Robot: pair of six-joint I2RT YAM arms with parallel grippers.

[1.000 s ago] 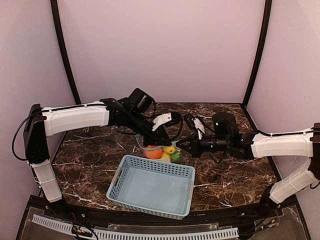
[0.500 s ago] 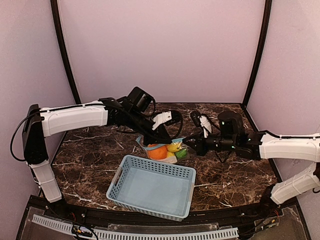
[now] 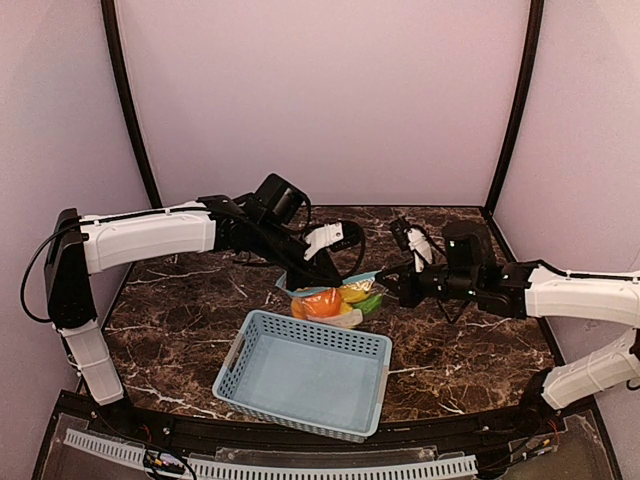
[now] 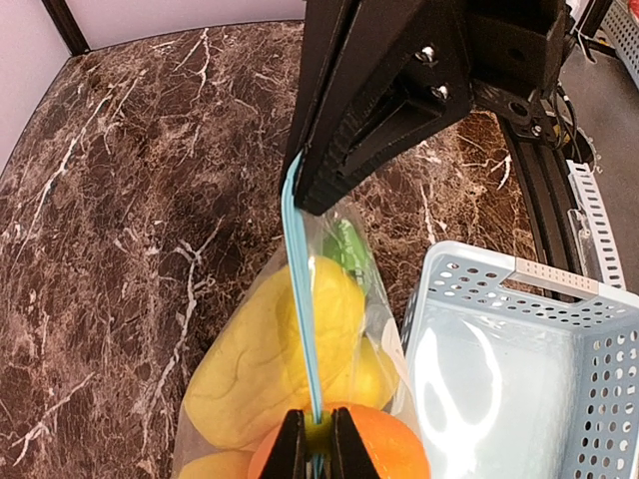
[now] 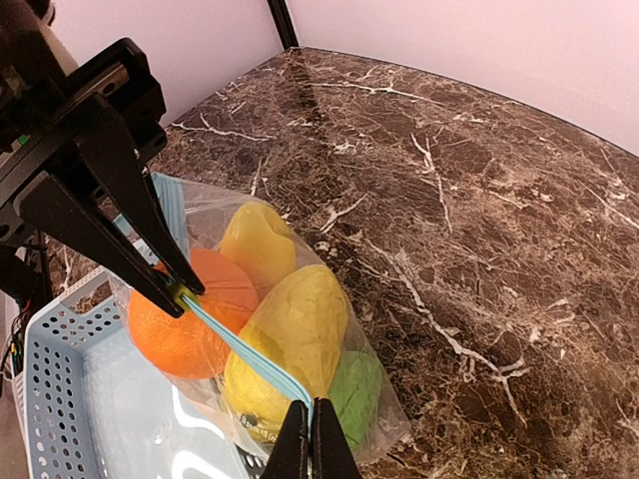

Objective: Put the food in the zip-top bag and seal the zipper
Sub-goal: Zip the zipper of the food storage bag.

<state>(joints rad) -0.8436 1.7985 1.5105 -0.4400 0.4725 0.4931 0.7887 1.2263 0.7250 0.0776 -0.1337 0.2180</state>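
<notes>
As food [image 5: 300, 319] sat inside zip-top bag [image 3: 335, 303], just far of blue perforated basket [image 3: 312, 327], sealing was in hand: left gripper [image 4: 318, 424], right gripper [image 5: 312, 414] each clamped on zipper [image 4: 303, 309]. Next, probably: run pinch along strip, keeping it taut.

Light blue perforated basket [image 3: 318, 330] at lower centre of the top view, sitting slightly askew on a dark brown, white-veined marble counter [image 3: 470, 350]. Behind, pale lilac wall [image 3: 320, 100]. Black posts at upper left [image 3: 128, 110] and upper right [image 3: 515, 110]. White slotted strip [image 3: 300, 465] along bottom edge.
</notes>
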